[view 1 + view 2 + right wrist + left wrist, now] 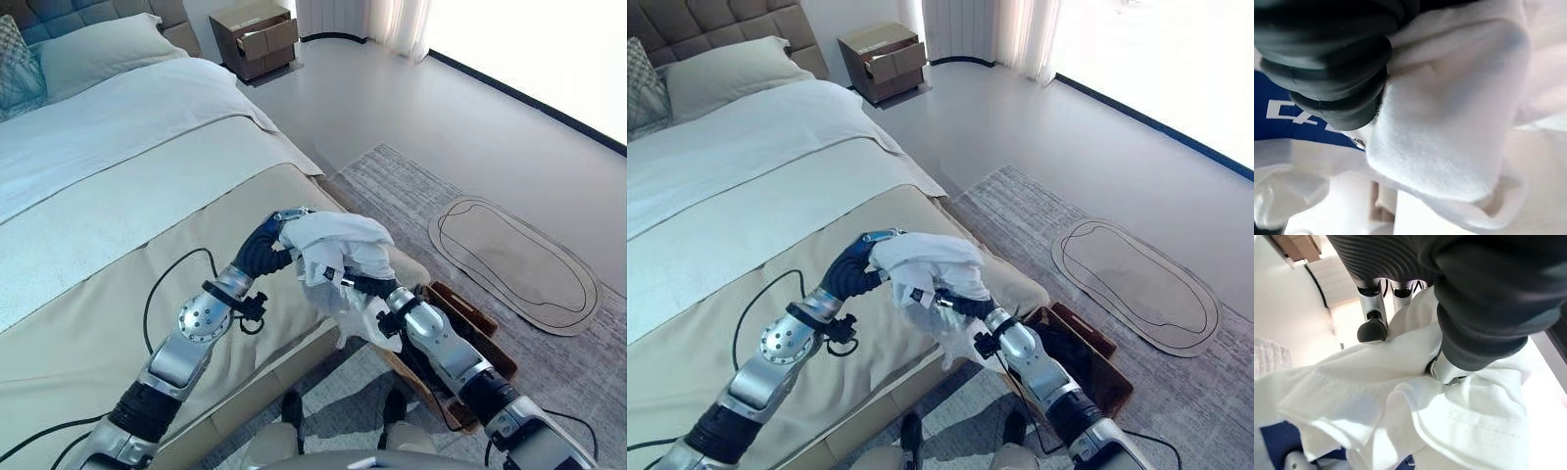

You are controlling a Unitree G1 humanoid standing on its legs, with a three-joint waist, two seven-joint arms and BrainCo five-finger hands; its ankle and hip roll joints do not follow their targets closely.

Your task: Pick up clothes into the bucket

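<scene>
Both hands lift the white shirt point(338, 257) off the bed point(118, 294) — the left hand point(1376, 308) pinches it, the right hand's point(364, 286) grip is buried in cloth and cannot be told — likely for the basket point(470, 328) at four o'clock.

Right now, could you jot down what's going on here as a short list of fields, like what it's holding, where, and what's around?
held item: white cloth garment, bunched
left hand: fingers curled into the garment
right hand: wrapped in the garment, fingers hidden
garment position: lifted above the corner of the beige bed
container: brown open bucket on the floor beside the bed, under the right arm
surroundings: grey rug, oval tan mat, wooden nightstand
task stage: garment not yet in the bucket
</scene>
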